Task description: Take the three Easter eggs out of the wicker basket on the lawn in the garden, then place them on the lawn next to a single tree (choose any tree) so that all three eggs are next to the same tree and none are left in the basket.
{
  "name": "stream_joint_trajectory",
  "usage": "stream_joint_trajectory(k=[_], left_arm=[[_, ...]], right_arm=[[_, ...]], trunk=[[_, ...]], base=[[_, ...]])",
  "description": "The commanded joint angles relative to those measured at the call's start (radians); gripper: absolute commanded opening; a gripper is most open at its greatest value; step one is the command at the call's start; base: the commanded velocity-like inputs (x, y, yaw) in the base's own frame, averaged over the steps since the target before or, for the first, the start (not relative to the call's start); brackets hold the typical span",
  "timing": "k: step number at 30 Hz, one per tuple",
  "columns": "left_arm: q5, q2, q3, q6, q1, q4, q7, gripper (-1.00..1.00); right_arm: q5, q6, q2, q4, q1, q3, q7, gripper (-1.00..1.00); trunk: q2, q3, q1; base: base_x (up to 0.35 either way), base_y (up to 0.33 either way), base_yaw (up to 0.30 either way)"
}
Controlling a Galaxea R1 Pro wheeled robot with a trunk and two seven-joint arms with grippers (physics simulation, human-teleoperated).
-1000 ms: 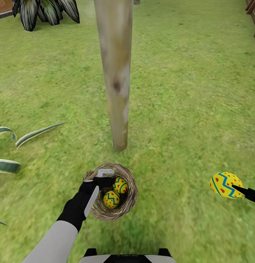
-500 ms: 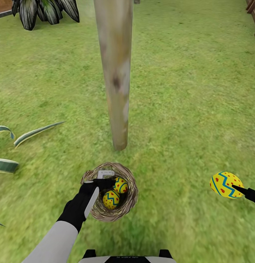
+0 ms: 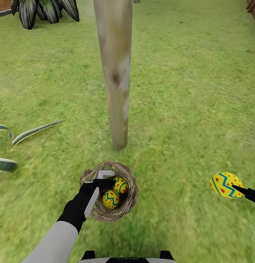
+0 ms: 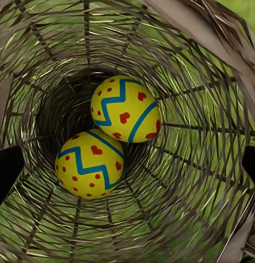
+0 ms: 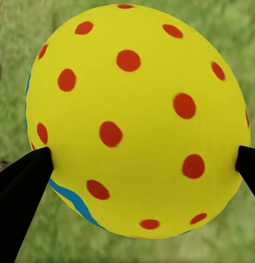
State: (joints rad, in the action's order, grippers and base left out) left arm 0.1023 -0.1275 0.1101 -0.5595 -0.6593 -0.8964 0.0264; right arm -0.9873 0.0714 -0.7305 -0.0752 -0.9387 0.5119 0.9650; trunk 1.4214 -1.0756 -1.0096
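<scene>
A garden: mown lawn (image 3: 186, 91), tree (image 3: 114, 73) trunk, striped leafy plants (image 3: 43, 11).

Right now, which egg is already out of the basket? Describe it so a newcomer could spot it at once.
Start at the pale tree trunk rising mid-lawn; the wicker basket sits at its foot with two eggs inside. Look far to the robot's right: the third egg is pinched in the right gripper above the grass. Unlike its neighbours, it is outside the wicker.
</scene>
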Motion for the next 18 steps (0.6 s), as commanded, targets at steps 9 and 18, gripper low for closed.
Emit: stream_joint_trajectory(k=[9, 18], left_arm=[[0.01, 0.0, 0.001, -0.006, 0.0, -0.001, 0.002, 1.0], [0.011, -0.001, 0.002, -0.007, 0.0, -0.001, -0.002, 1.0]], right_arm=[[-0.011, 0.017, -0.002, -0.001, -0.002, 0.007, 0.012, -1.0], [-0.012, 0.321, -0.118, 0.204, -0.002, 0.001, 0.024, -1.0]], trunk=[[0.064, -0.029, -0.035], [0.127, -0.057, -0.069]], base=[[0.0, 0.0, 0.0], [0.0, 0.0, 0.0]])
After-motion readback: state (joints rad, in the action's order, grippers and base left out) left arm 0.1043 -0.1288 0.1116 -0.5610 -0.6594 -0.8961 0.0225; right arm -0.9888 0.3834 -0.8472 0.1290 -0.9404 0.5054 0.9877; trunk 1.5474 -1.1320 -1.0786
